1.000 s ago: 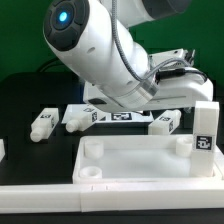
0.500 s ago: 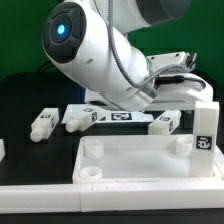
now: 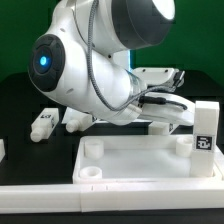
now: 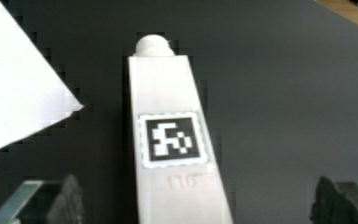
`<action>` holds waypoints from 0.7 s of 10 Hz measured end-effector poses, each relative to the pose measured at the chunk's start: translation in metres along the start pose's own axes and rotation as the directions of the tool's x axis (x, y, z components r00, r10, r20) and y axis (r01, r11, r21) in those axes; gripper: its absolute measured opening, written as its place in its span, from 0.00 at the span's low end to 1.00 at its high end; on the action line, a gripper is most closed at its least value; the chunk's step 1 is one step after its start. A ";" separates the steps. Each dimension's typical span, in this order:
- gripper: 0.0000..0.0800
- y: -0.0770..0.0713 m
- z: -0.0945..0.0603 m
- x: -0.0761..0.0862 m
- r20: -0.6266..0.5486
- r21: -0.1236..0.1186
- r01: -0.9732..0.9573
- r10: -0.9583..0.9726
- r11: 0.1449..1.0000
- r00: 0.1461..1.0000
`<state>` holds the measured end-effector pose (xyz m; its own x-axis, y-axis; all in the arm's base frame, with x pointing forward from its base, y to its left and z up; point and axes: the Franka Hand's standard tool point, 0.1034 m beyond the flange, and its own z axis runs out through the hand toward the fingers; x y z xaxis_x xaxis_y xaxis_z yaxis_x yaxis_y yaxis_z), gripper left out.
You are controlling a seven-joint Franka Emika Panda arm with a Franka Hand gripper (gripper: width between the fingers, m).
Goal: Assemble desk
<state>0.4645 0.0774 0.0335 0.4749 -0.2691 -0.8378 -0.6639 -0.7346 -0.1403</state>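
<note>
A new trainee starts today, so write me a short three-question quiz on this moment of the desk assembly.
1. True or false: the claw is shut on the leg lying between its fingers.
2. Pick one: the tagged leg at the exterior view's right is A) upright, B) lying flat, C) held in the air.
3. Fill in: the tabletop has round ____ at its corners.

Key: 1 false, the claw is open, with both fingers clear of the leg. 2 A. 3 sockets.
</note>
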 end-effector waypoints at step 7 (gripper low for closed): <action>0.81 0.011 0.022 0.010 0.051 0.033 -0.054 0.053 0.998 0.997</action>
<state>0.4496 0.0806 0.0121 0.4094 -0.2755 -0.8698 -0.7072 -0.6981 -0.1117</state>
